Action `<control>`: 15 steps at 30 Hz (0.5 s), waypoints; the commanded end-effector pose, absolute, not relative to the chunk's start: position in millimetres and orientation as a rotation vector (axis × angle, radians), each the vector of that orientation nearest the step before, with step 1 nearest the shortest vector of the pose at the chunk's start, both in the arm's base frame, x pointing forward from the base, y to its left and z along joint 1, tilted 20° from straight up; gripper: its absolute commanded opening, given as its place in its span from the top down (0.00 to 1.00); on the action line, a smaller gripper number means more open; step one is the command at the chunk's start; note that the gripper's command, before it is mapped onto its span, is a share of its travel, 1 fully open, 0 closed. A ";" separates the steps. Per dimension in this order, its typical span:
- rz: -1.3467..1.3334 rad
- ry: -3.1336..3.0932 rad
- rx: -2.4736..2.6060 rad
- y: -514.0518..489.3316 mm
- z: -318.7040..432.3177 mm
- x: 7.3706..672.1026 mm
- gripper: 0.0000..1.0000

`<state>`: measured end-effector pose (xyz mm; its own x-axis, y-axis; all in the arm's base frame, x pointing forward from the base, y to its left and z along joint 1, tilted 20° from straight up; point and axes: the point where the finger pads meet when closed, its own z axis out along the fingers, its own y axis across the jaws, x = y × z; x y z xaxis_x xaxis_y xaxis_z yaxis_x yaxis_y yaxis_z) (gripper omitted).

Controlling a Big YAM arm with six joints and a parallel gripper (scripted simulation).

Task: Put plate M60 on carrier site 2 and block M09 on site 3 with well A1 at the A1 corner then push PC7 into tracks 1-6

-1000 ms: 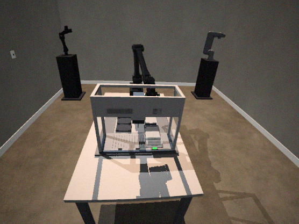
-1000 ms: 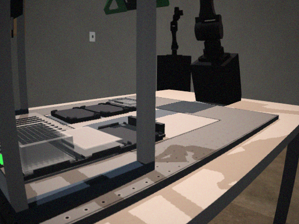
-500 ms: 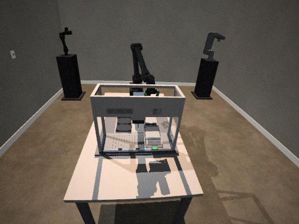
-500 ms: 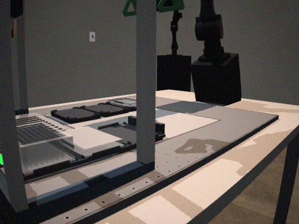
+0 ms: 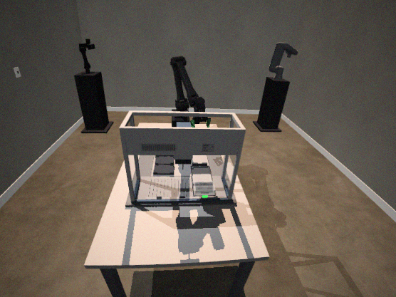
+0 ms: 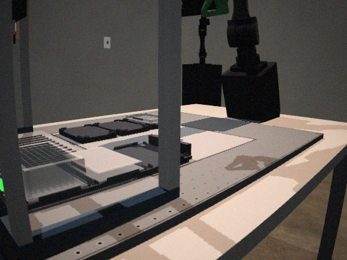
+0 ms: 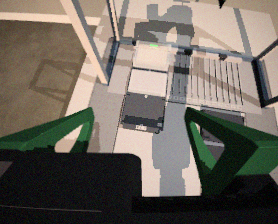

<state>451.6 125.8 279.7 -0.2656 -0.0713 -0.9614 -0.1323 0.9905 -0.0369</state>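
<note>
The carrier PC7 (image 7: 145,90) lies in the tracks at the left end of the rails, its far end at the stop bar. A green lamp (image 7: 153,45) is lit behind it, and also shows in the top view (image 5: 204,196). The clear deep-well block M09 (image 6: 47,175) sits on the site nearest the lamp. The white 384-well plate M60 (image 6: 106,159) sits on the middle site. Site 1 (image 6: 137,151) next to the handle (image 6: 170,145) is empty. The 96-well plate M06 (image 6: 143,117) sits on its nest. My gripper (image 7: 139,112) is open and empty, high above the apron behind the handle.
Two dark nests (image 6: 87,133) (image 6: 122,126) beside the apron are empty. The instrument's grey frame (image 5: 182,136) stands over the rails (image 7: 215,75), with a post (image 6: 169,85) close to the carrier. The arm's base (image 6: 251,89) stands at the table's far end.
</note>
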 end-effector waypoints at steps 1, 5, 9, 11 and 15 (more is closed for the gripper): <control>0.080 1.876 -0.128 131.3 299.9 465.7 0.00; 0.065 2.009 -0.125 127.3 284.3 473.0 0.00; 0.056 2.143 -0.132 127.7 268.1 479.1 0.00; 0.056 2.143 -0.132 127.7 268.1 479.1 0.00; 0.046 2.277 -0.138 128.0 251.4 485.1 0.00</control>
